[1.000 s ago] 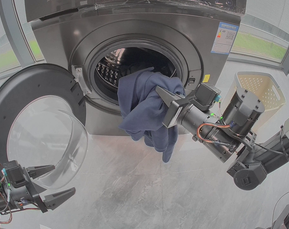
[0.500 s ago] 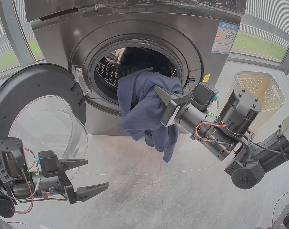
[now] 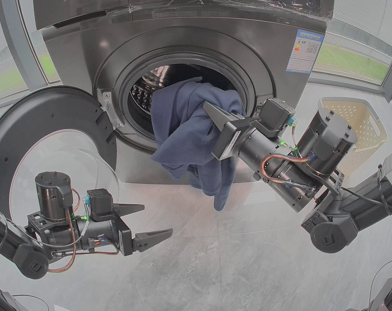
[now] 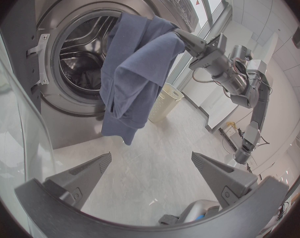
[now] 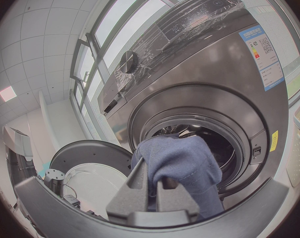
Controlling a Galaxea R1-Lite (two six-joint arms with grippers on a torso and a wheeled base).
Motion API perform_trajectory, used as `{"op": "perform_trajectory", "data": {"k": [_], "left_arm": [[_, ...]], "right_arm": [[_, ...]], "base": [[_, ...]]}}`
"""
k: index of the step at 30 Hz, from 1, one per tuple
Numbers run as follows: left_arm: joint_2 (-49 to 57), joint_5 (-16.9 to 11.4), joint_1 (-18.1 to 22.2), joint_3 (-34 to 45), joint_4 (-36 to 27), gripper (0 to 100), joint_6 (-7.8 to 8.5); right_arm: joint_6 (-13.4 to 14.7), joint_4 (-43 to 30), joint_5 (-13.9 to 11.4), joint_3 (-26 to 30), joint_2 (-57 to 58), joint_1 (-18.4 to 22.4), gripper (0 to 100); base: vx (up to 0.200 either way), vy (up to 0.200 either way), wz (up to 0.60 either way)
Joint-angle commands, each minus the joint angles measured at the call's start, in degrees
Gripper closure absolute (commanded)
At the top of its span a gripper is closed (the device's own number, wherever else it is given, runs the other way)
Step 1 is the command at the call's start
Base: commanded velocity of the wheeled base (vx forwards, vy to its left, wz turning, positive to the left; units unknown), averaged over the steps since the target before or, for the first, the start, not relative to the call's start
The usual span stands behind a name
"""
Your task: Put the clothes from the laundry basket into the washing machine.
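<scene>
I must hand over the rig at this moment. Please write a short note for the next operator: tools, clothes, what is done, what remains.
Right tool: shut on the blue garment, held before the open mouth of the washing machine; most cloth hangs outside.
Left tool: open, empty, low above the floor near the open door.
Done: garment is out of the basket.
Left: push it into the drum, release, then check the basket; its bottom is hidden.
</scene>
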State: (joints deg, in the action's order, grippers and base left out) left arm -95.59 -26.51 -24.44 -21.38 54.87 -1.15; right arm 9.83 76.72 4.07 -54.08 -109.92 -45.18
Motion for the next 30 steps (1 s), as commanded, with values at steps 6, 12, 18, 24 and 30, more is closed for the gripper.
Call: {"op": "perform_trajectory", "data": {"k": [6,12,18,24,30], "left_arm": [[-11.9,0.7,0.0,-4.7,8.8,0,-1.84],[-16.5,1.1,0.0,-6.9,12.3,0,-2.02],[-19.1,0.9,0.0,-10.7,13.0,0,-2.72],[-21.7,0.9,-0.1,-13.1,13.7,0,-2.9],[-24.6,0.9,-0.2,-16.1,14.4,0,-3.69]], "right_arm": [[0.1,0.1,0.4,0.3,0.3,-1.8,100],[-0.2,0.1,0.6,1.0,0.3,-2.2,100],[-0.2,0.1,0.6,2.2,0.6,-2.7,100],[-0.2,0.2,0.6,2.6,0.6,-2.8,100],[-0.3,0.2,0.6,2.6,0.6,-3.2,100]], "base": [[0.0,0.0,0.0],[0.0,0.0,0.0],[0.0,0.0,0.0],[0.0,0.0,0.0],[0.0,0.0,0.0]]}}
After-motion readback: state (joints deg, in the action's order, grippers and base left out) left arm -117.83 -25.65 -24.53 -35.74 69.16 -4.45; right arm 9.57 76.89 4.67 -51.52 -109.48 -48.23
